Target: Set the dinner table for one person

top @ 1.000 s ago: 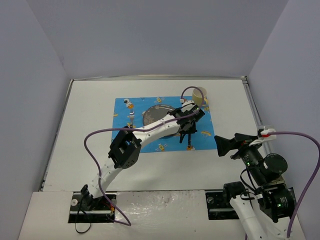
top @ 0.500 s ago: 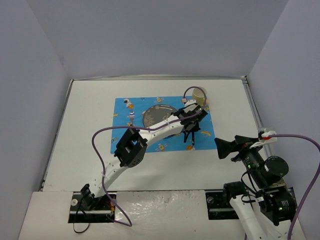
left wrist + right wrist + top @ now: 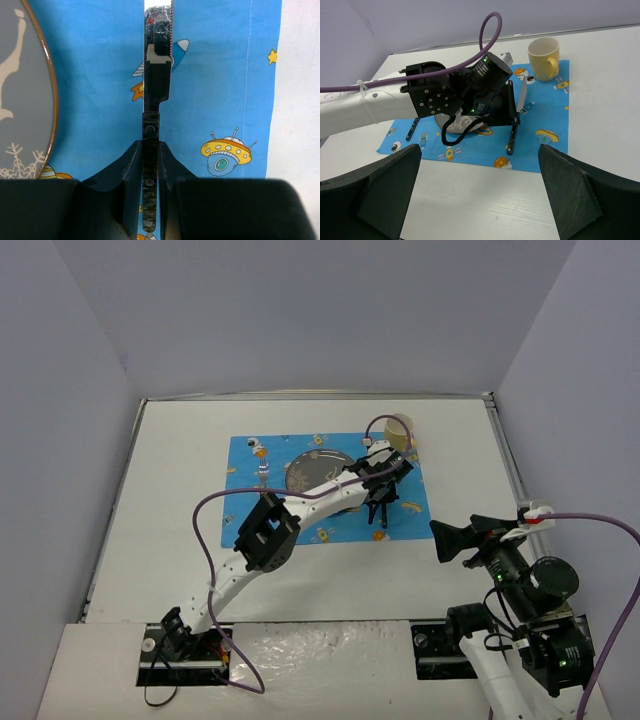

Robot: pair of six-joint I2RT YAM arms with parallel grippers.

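The table (image 3: 170, 540) is the broad white top that fills the floor of the top view, with grey walls on three sides and both arm bases at its near edge. A blue placemat (image 3: 225, 75) printed with rockets and saucers lies flat on its middle, a little toward the far side.

On the placemat sits a grey plate (image 3: 312, 468) with a thin gold rim. The part we see bears only a white printed pattern, and the left arm crosses over the rest. A yellow mug (image 3: 543, 57) stands upright on the far right corner of the cloth, handle toward the near right. Looking into it we see only its pale inner wall.

Just right of the plate a knife (image 3: 157, 75) runs near to far, its serrated blade pointing toward the mug. The left gripper (image 3: 150, 152) reaches over it, jaws pinching the black handle from both sides. We cannot tell whether the knife rests on the cloth or is slightly lifted.

A dark-handled utensil (image 3: 413, 128) lies at the left edge of the placemat, but we cannot tell its kind.

The right gripper (image 3: 446, 538) hovers over bare table, just beside the placemat's near right corner. Its jaws are spread wide and hold nothing.
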